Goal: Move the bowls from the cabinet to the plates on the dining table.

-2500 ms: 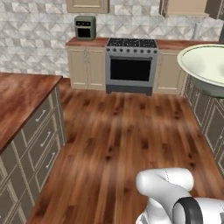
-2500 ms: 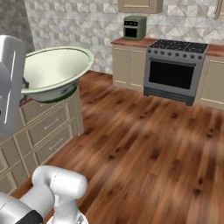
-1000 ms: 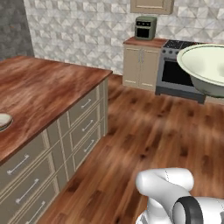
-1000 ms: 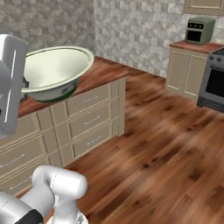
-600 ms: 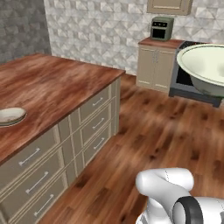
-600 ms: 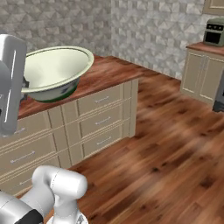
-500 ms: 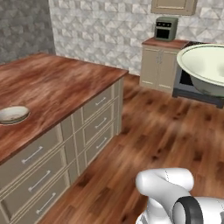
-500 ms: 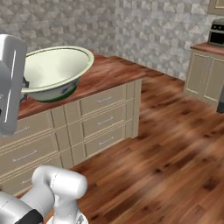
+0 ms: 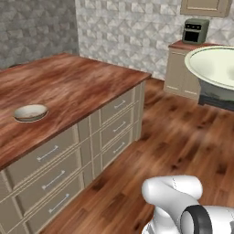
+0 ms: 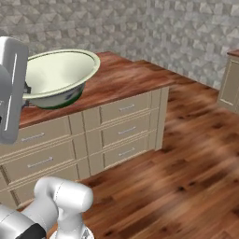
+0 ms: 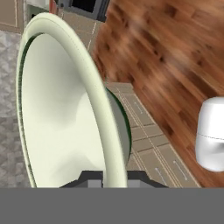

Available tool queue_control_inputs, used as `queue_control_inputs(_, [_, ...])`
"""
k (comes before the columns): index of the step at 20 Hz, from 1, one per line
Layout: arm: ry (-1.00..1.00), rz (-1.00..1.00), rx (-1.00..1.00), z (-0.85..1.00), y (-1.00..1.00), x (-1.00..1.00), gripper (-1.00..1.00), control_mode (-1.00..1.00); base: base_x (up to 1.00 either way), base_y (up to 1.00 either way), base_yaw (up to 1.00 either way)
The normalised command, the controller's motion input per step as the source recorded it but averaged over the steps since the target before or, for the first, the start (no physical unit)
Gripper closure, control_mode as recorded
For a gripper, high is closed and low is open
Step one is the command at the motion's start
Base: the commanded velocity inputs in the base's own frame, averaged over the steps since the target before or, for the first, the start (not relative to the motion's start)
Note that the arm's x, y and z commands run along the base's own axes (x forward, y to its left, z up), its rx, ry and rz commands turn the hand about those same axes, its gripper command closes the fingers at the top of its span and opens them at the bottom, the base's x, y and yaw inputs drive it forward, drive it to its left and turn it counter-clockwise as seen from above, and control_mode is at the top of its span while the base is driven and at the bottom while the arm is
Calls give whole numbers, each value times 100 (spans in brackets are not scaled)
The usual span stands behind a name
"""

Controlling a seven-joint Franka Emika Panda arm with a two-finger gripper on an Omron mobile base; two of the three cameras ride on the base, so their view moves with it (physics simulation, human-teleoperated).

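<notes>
table top (image 9: 82, 87) mostly free | obstacle: small dish (image 9: 30, 112) near front edge

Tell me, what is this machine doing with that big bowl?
The robot arm is carrying a pale green-white bowl, its pincer shut on the rim, holding it in the air near the dining table. A small round dish already sits on the table. The bowl has not been set down yet.

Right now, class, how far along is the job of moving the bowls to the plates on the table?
Done: one bowl is out of the cabinet. In hand: the gripper is shut on its rim, carrying it in the air beside the table. Left: setting it down; a small round dish, a plate or a bowl, I cannot tell which, sits on the table. No second bowl is visible.
</notes>
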Motion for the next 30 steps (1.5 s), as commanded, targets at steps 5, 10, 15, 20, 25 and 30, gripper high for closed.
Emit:
queue_control_inputs(5, [0,0,0,0,0,0,100,100,0,0,25])
queue_control_inputs(10, [0,0,0,0,0,0,100,100,0,0,25])
queue_control_inputs(15, [0,0,0,0,0,0,100,100,0,0,25])
queue_control_inputs(20, [0,0,0,0,0,0,100,100,0,0,25])
queue_control_inputs(25, [0,0,0,0,0,0,100,100,0,0,25])
queue_control_inputs(30, [0,0,0,0,0,0,100,100,0,0,25])
